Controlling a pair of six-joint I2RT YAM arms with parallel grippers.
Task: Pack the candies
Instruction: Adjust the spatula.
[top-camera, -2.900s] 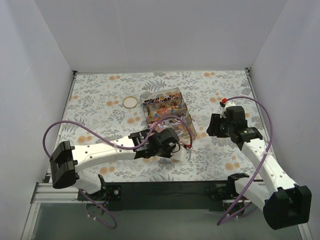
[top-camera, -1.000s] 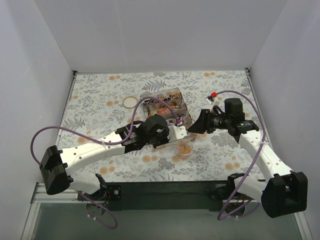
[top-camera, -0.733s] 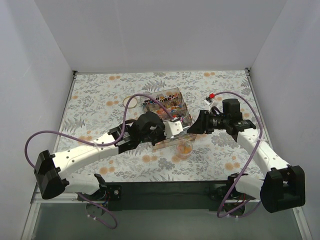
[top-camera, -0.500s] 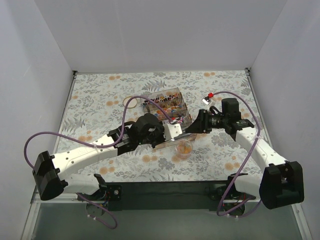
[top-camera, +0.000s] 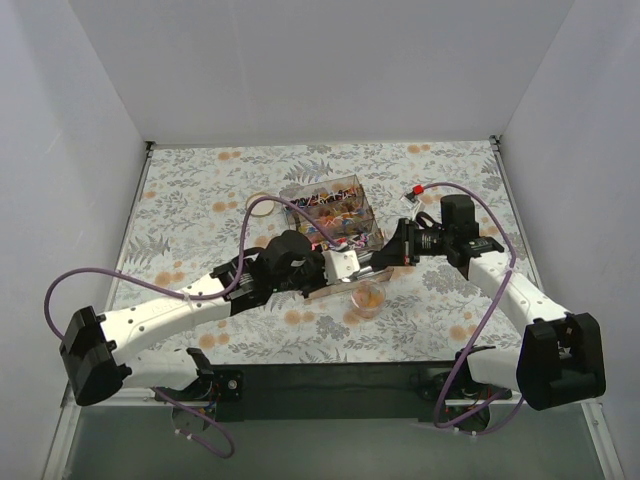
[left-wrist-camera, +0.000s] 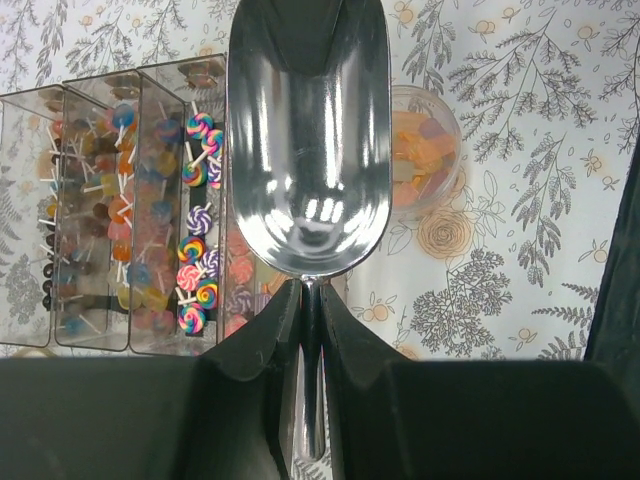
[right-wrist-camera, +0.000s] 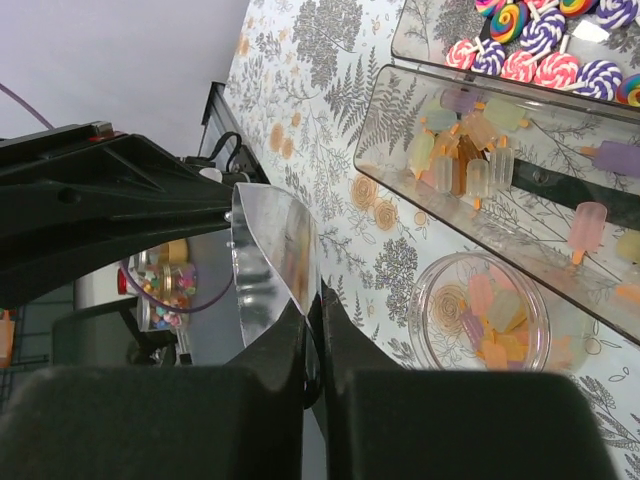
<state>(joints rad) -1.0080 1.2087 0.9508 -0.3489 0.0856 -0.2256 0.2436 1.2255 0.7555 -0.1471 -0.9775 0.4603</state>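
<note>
With the left tool (left-wrist-camera: 310, 300) clamped narrow on the handle of the empty scoop (left-wrist-camera: 305, 130) and the right tool (right-wrist-camera: 312, 310) pinched closed on its rim, and the candies (left-wrist-camera: 420, 160) lying in the jar (left-wrist-camera: 458, 140) on the counter (left-wrist-camera: 520, 250) just beside the compartment box (left-wrist-camera: 100, 95), the scoop was probably being handed over from the left tool to the right.

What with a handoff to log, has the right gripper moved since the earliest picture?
Yes: the right gripper went left, toward the compartment box.
</note>
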